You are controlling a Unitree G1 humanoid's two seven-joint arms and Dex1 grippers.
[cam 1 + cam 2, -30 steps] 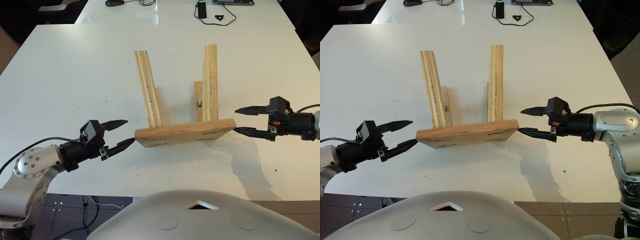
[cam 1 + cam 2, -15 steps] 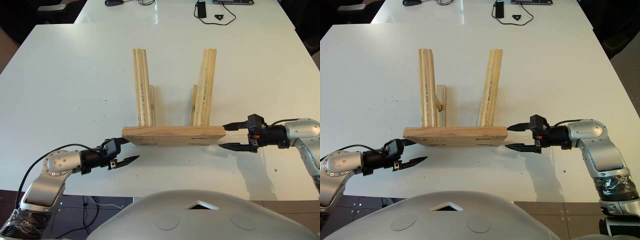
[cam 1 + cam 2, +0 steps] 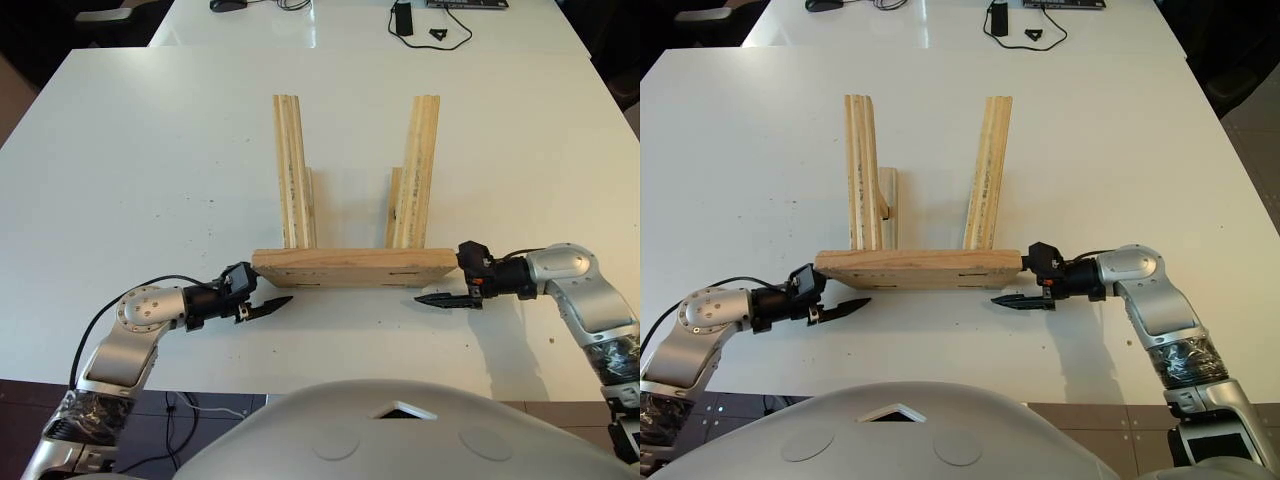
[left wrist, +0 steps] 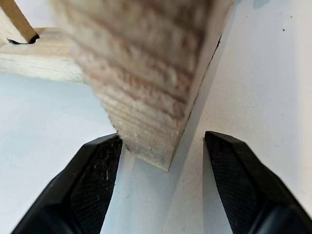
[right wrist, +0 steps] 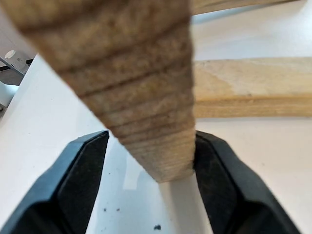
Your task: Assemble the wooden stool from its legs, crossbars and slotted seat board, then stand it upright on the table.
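Observation:
The wooden stool lies on its side on the white table (image 3: 130, 150). Its slotted seat board (image 3: 350, 267) stands on edge near the front. Two leg pairs (image 3: 294, 170) (image 3: 418, 170) stretch away from me, with short crossbar pieces (image 3: 396, 205) beside them. My left gripper (image 3: 262, 292) is open and straddles the board's left end (image 4: 146, 97); one finger (image 4: 95, 168) nearly touches the wood. My right gripper (image 3: 450, 278) is open around the board's right end (image 5: 141, 87), with one finger (image 5: 217, 170) against the wood.
The table's front edge runs just below both grippers. A second table at the back holds cables (image 3: 440, 25) and a dark mouse (image 3: 229, 6). White tabletop spreads to the left and right of the stool.
Both grippers have moved inward and down until their fingers straddle the board's ends. The seat board, tilted a second ago, now lies square to me.

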